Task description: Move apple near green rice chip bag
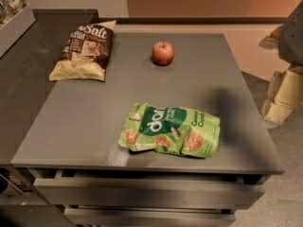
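A small red apple (163,53) with yellowish patches and a short stem stands upright at the far middle of the grey table (85,126). The crinkled green rice chip bag (170,130) lies flat near the table's front edge, well apart from the apple. My gripper (280,102) is at the right edge of the view, beyond the table's right side and apart from both things, with the grey arm (292,34) above it. It holds nothing that I can see.
A brown-and-cream "Salt" chip bag (84,51) lies at the far left of the table. A light bin (14,25) stands on the darker counter at the far left. Drawer fronts (142,193) show below the table's front edge.
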Action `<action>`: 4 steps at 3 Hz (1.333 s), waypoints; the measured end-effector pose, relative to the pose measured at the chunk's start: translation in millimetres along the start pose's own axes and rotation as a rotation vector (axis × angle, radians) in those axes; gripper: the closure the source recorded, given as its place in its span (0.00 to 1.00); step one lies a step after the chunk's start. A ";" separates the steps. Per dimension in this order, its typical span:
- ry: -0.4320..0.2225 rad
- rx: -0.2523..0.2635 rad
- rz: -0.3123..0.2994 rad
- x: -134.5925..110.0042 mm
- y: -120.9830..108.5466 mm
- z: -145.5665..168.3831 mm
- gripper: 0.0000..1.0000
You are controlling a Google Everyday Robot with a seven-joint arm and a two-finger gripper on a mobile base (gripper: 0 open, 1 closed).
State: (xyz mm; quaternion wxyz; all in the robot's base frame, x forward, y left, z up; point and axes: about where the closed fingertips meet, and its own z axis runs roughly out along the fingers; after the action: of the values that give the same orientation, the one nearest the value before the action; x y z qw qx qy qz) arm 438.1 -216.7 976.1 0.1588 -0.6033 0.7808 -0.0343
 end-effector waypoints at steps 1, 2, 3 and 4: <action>0.000 0.000 0.000 -0.1 0.0 0.0 0.00; -0.039 -0.004 -0.007 -9.4 -5.7 -0.1 0.00; -0.117 -0.021 0.015 -26.7 -27.9 8.5 0.00; -0.180 -0.008 0.060 -50.0 -63.2 26.9 0.00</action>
State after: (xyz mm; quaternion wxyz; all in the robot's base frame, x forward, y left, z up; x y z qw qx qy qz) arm 515.8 -182.3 976.5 0.2271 -0.5808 0.7812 0.0280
